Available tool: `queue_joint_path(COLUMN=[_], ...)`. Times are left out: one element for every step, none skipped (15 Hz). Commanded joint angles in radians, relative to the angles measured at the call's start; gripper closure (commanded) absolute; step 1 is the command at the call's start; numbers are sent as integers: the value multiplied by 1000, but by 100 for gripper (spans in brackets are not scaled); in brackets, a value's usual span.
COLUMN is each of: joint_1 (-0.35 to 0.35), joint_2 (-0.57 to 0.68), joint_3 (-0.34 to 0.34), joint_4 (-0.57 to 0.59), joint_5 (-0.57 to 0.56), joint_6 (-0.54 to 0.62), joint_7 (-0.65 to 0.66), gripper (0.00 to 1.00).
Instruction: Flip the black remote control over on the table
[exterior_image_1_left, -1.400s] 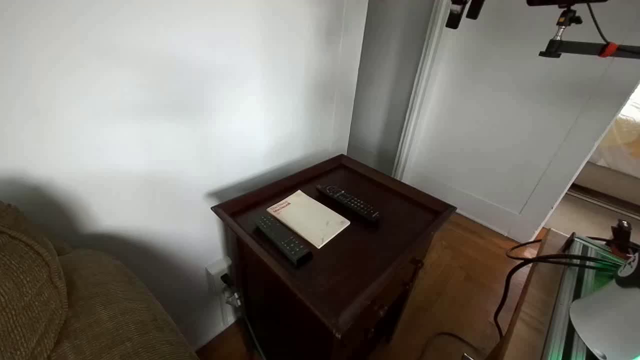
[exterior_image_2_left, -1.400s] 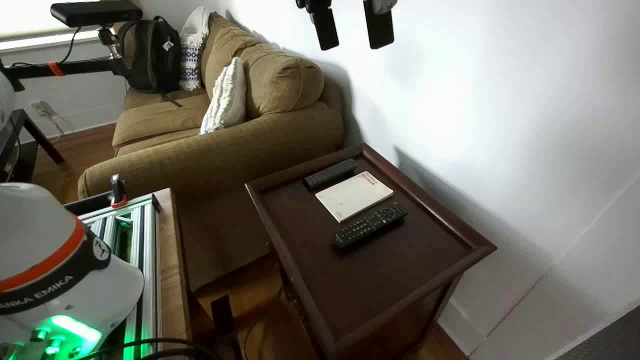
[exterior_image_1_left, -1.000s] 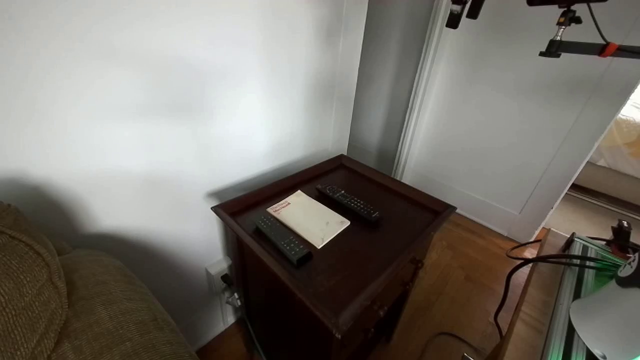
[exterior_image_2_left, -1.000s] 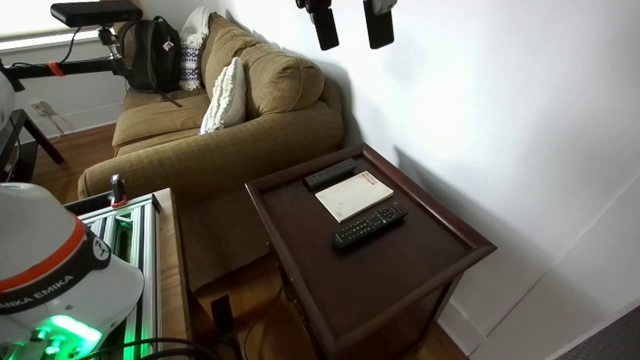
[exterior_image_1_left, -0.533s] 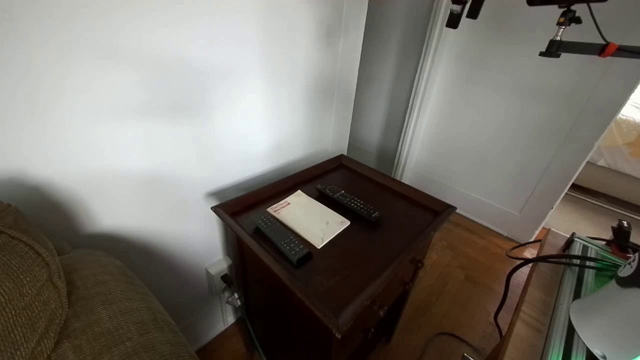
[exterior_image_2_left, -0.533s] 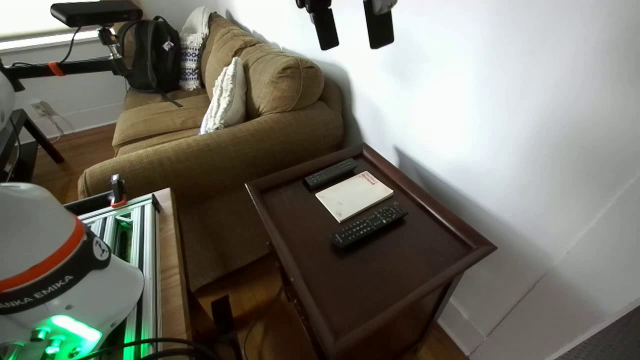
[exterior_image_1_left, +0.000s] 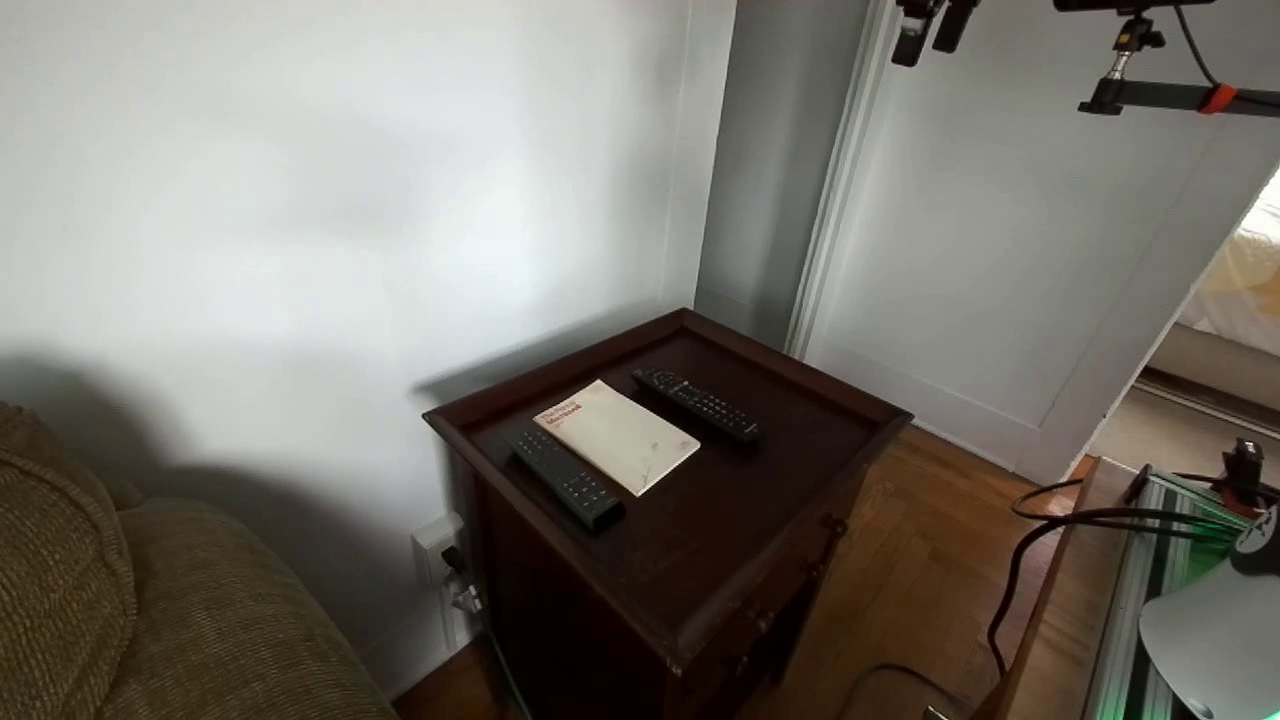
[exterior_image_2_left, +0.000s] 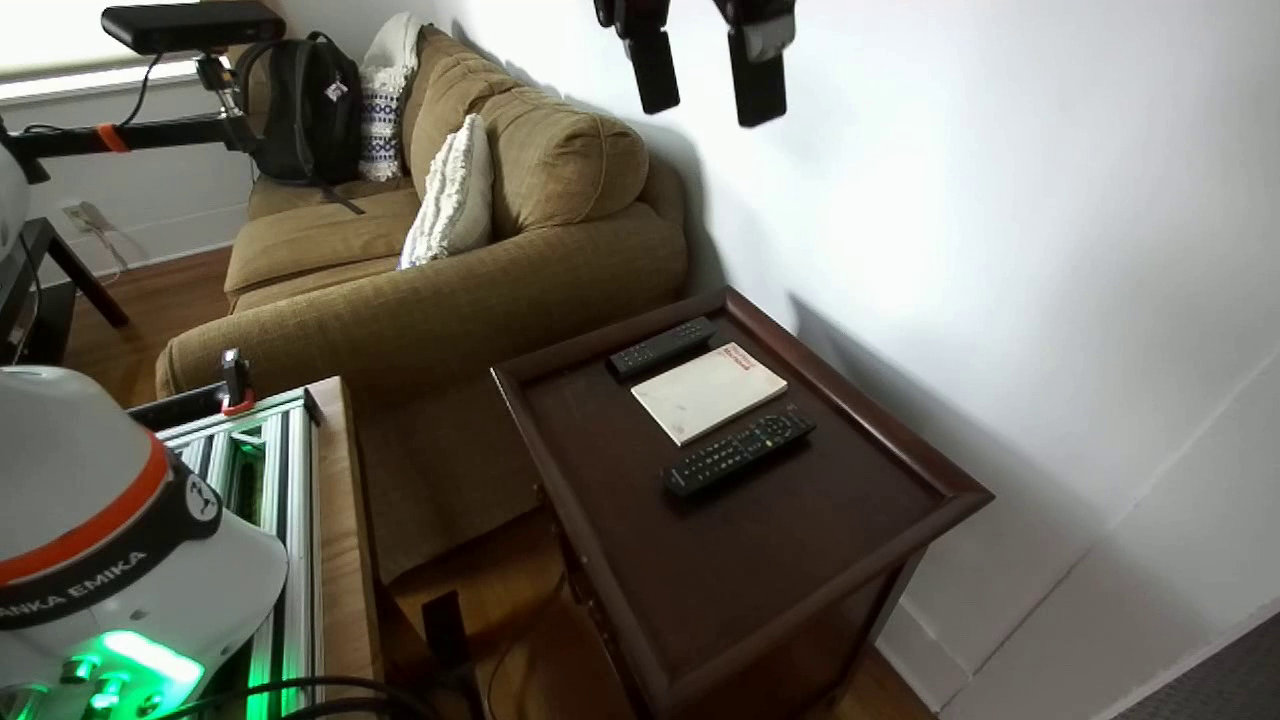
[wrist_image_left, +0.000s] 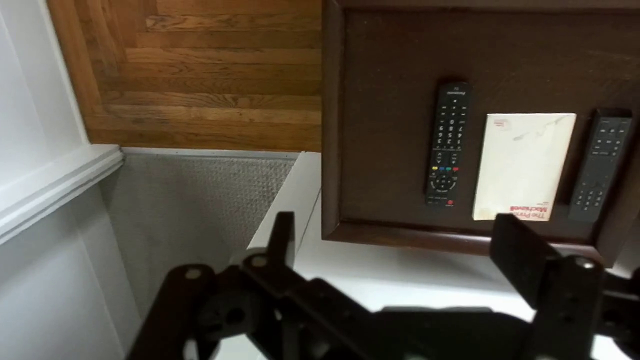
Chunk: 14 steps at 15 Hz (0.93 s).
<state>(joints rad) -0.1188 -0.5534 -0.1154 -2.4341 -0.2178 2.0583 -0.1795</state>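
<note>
The tool (exterior_image_2_left: 711, 110) hung up high with its 2 fingers (exterior_image_2_left: 759, 90) spread wide and only air between them. Well below the tool, a black remote (wrist_image_left: 447, 145) with colored buttons and a plainer black remote (wrist_image_left: 601, 165) lay flat on the brown side table (exterior_image_2_left: 740, 550), and both had their buttons facing up. A little white book (wrist_image_left: 525, 165) with red letters lay between the 2 remotes, also well below the tool.

Brown sofa (exterior_image_2_left: 430, 300), backpack (exterior_image_2_left: 303, 115), pillows (exterior_image_2_left: 455, 195), book (wrist_image_left: 525, 162).
</note>
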Motion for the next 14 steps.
queue_joint_path(joint_1=[47,61,77,99,121,169,225,270,291,298,296,189,157,141], joint_2=[139,179,223,274,325,375,413,452,489,537,593,642,530,568], joint_3=[-152,-188,-223,-251,-276,-310,-352,-386,-385,-380,-368,-261,-222,-197], joint_4=[-5,-12,-15,-17,-16,-16,-9,8,23,46,72,98,22,42], joint_5=[144,199,261,333,417,499,575,653,730,807,885,942,836,875], joint_6=[125,178,223,269,304,329,338,320,286,248,209,149,230,204], joint_7=[-186,-249,-323,-400,-486,-558,-632,-707,-764,-829,-895,-939,-831,-866], gripper=[0,0,0,0,0,0,0,0,0,0,0,0,0,0])
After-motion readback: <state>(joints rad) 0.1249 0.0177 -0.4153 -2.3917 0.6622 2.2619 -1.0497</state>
